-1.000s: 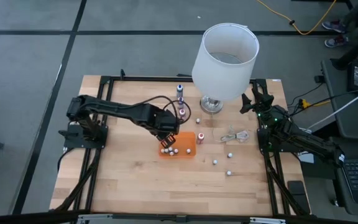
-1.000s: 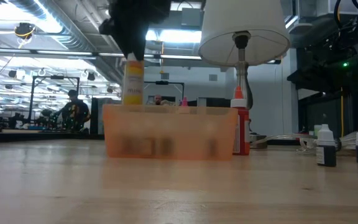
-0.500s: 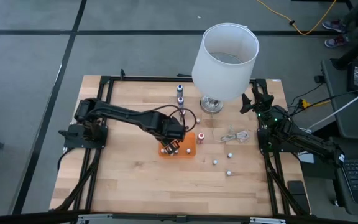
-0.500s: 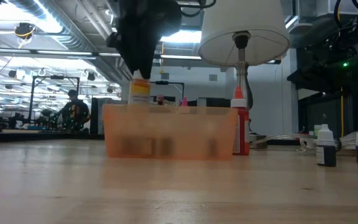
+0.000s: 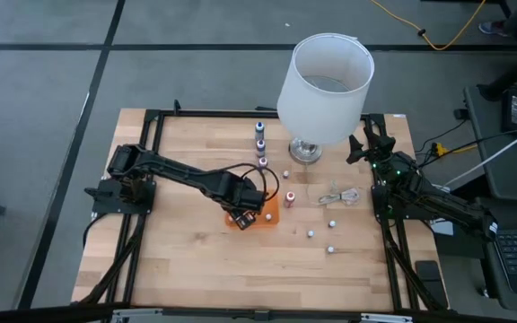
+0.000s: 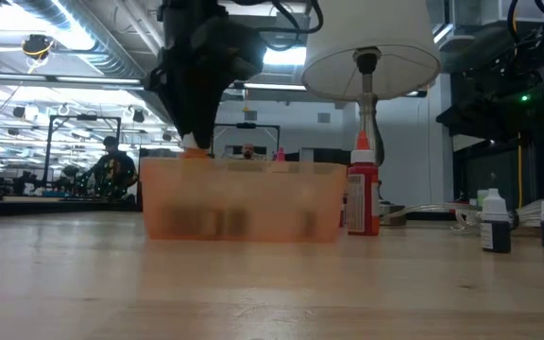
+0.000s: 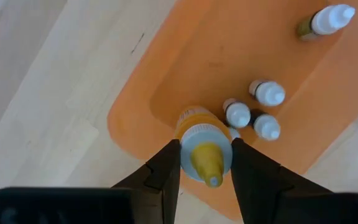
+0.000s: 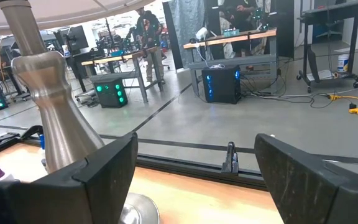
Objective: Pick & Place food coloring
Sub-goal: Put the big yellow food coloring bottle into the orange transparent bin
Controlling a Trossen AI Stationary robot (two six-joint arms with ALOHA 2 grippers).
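A yellow food coloring bottle (image 7: 205, 149), likely light, stiff and slick, sits clamped below its cap in my left gripper (image 7: 205, 163), low over the orange tray (image 7: 179, 68). My right gripper (image 8: 194, 180) waits spread beside the lamp (image 5: 323, 85).

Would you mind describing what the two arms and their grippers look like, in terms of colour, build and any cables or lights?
Both arms are black and slender, built of jointed segments on black frame mounts at the table's sides. The left arm carries a thin dark cable looping above its wrist; its left gripper has two flat, dark, tapering fingers. The right arm shows small green lights near its wrist; its right gripper has broad, matte black fingers.
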